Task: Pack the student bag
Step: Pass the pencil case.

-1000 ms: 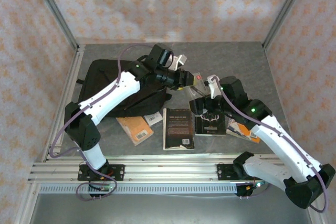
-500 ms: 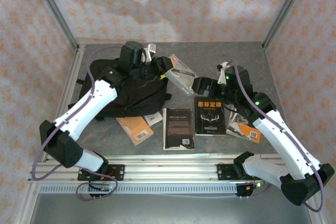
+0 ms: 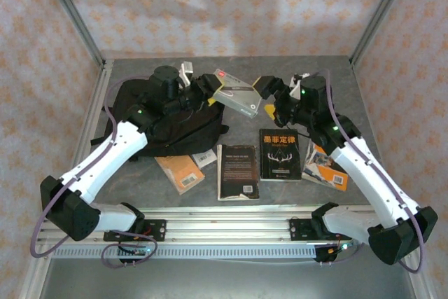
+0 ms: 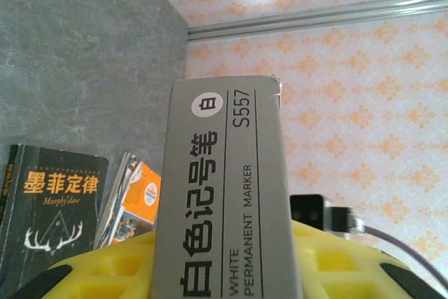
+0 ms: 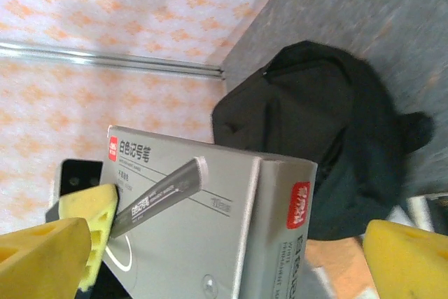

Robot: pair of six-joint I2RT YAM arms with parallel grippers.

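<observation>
Your left pincer (image 3: 208,93) is gripping one end of the grey marker box (image 3: 236,96) and holding it in the air just beside the right edge of the student bag (image 3: 185,131). Your right pincer (image 3: 267,97) is standing with its jaws wide apart around the box's other end, and as far as the wrist view is showing, it is not closing on it. The bag is lying at the back left of the worktop (image 3: 336,78), partly under your left arm; whether its mouth is gaping, I cannot tell. Nothing is showing inside it, so the packing is looking barely begun, with the box at best heading in. Five items are waiting in front, lying flat: an orange book (image 3: 180,171), a small white packet, a plain black book (image 3: 237,171), a black deer-cover book (image 3: 280,153) and an orange magazine (image 3: 323,169).
</observation>
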